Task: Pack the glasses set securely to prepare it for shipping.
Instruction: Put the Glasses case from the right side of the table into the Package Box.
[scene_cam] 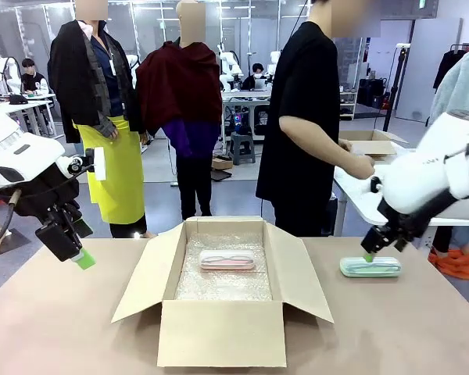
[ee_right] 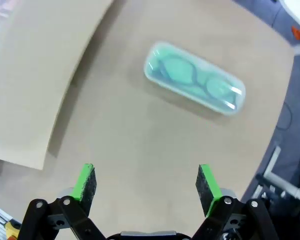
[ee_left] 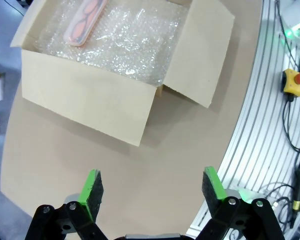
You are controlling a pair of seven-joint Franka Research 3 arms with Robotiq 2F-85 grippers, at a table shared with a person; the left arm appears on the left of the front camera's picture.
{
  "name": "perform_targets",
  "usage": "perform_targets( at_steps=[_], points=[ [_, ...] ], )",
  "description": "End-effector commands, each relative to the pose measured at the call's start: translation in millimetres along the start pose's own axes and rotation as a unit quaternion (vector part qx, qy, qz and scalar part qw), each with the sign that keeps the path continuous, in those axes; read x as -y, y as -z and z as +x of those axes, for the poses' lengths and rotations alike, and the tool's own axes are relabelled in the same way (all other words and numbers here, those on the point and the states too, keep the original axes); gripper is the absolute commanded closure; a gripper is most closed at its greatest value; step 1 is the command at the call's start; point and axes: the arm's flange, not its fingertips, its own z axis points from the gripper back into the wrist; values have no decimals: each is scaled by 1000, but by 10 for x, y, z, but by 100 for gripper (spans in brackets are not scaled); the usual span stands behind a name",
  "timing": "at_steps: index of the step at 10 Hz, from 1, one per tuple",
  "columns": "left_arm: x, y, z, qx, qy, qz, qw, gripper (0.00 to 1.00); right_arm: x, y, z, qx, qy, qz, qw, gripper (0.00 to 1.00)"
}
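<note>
The pink case (scene_cam: 227,260) lies on bubble wrap (scene_cam: 223,273) inside the open cardboard box (scene_cam: 223,336) at the table's middle; the left wrist view catches the pink case (ee_left: 85,21) at its top. The mint green case (scene_cam: 370,267) rests on the table to the right of the box, glasses visible through its lid (ee_right: 194,78). My right gripper (scene_cam: 370,251) hovers well above the table on the near side of that case, open and empty (ee_right: 146,184). My left gripper (scene_cam: 76,254) hangs open and empty over the table's left side, away from the box (ee_left: 152,188).
The box's flaps (scene_cam: 305,269) spread outward on all sides. A person in black (scene_cam: 309,117) stands behind the table, hands at another table (scene_cam: 359,195) on the right. The aluminium frame with an emergency stop button (ee_left: 293,82) runs along the table's near edge.
</note>
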Motion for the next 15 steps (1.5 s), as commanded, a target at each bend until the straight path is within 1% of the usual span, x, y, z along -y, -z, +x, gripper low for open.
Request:
perform_targets(
  at_steps=[1,2,3,8,9,10,11,12,13,14,15],
  points=[
    [2,-6,5,10,-3,-3,1000,0,-90,-95,-187,18,40,-18,999,0],
    [2,-6,5,10,-3,-3,1000,0,-106,-114,-252,5,52,-18,998,0],
    [2,-6,5,10,-3,-3,1000,0,29,-28,-102,1,19,-4,1000,0],
    [2,-6,5,10,-3,-3,1000,0,29,-28,-102,1,19,-4,1000,0],
    [2,-6,5,10,-3,-3,1000,0,6,-29,-124,0,27,-4,1000,0],
    [2,-6,5,10,-3,-3,1000,0,68,-75,-31,6,-12,-37,999,0],
    [2,-6,5,10,-3,-3,1000,0,129,-129,67,7,-62,-51,997,0],
    [2,-6,5,10,-3,-3,1000,0,180,-176,190,-7,-151,-45,988,0],
    [2,-6,5,10,-3,-3,1000,0,221,-169,329,-26,-245,-28,969,0],
    [2,-6,5,10,-3,-3,1000,0,256,-130,463,-37,-310,-27,950,0],
    [2,-6,5,10,-3,-3,1000,0,322,-111,566,-46,-389,-6,920,0]
  ],
)
